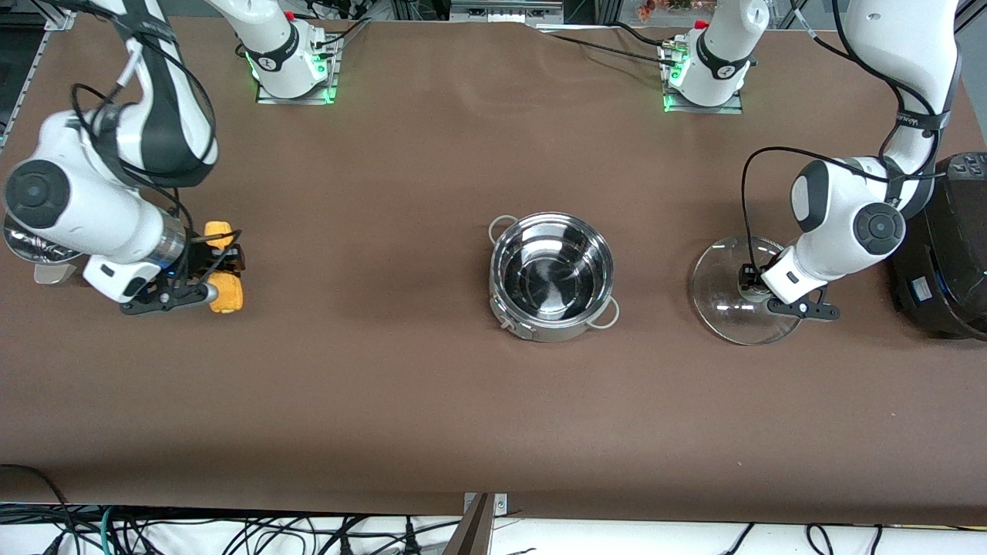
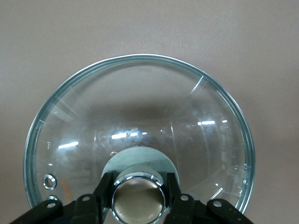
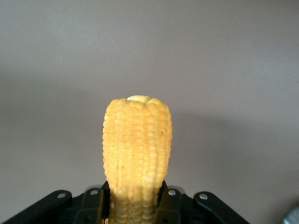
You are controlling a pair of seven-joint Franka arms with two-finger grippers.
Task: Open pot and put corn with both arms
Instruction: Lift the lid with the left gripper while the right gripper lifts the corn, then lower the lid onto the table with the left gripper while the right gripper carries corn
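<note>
Nearest cam: pot, mid-tabletop, lid off, interior bare, loop handles on a diagonal.

View left to right:

Right end effector, at right arm's end of tabletop, clamped on corn around mid-length. Right wrist view confirms: cob pinched between fingers, free end sticking out ahead. Cob well above the cloth. Long axis roughly along near-far line, one tip toward arm bases, other toward front cam.

Pot well apart from both arms.

Left end effector, toward left arm's end, closed on metal knob of glass lid. Lid rim on or very near tabletop; cannot tell which.

Dark appliance just beside left arm at tabletop edge.

Risks, judged:
- Narrow grip on rounded kernels: cob may rotate or slip in transit.
- Cob reads abt as long as pot is wide; if carried level, tips may catch rim. Tilt advisable before release.
- Lid tipping or sliding if knob released at an angle.
- Left arm close to appliance: collision possible on retreat.
</note>
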